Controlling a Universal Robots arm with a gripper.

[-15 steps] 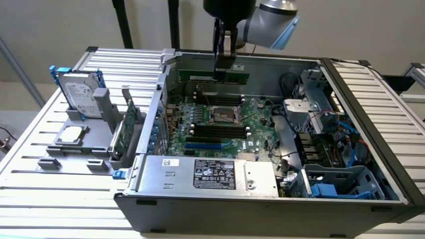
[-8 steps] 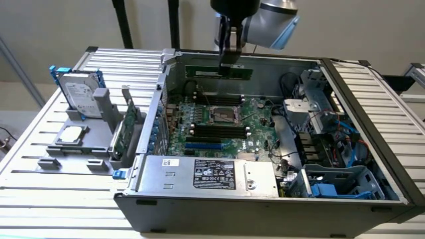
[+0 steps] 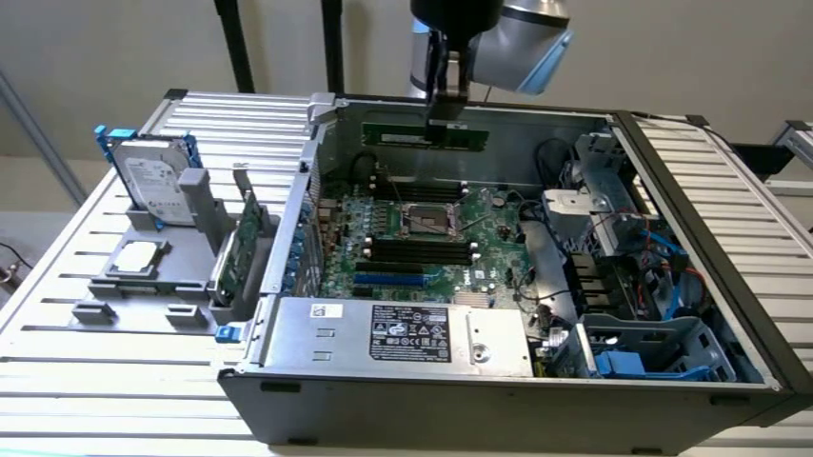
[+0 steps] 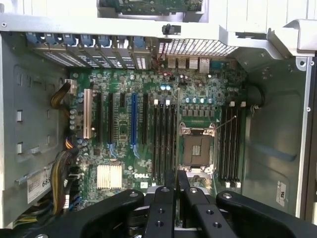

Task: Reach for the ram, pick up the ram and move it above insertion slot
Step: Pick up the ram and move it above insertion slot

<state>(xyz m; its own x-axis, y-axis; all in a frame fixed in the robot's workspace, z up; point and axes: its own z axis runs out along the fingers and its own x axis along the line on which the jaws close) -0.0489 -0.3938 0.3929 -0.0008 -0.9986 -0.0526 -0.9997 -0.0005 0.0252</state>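
Nearest in the exterior view lies an open computer case (image 3: 381, 400) on a slatted metal table (image 3: 76, 381), with its silver power supply (image 3: 406, 335) at the front. Behind that sits the green motherboard (image 3: 420, 224), its processor socket (image 3: 427, 221) flanked by rows of black memory slots (image 3: 413, 251). On the exterior view's left, a hard drive (image 3: 155, 186) in a blue frame stands upright in a grey holder. Farthest back, the gripper (image 3: 447, 109) hangs from above, its jaws clamped on the ram (image 3: 426, 135), a narrow green stick held level in the air over the rear of the case. In the wrist view the fingers (image 4: 163, 208) sit almost together, looking straight down on the slots. Done well, this step likely needs the stick kept parallel to a slot and centred along it.
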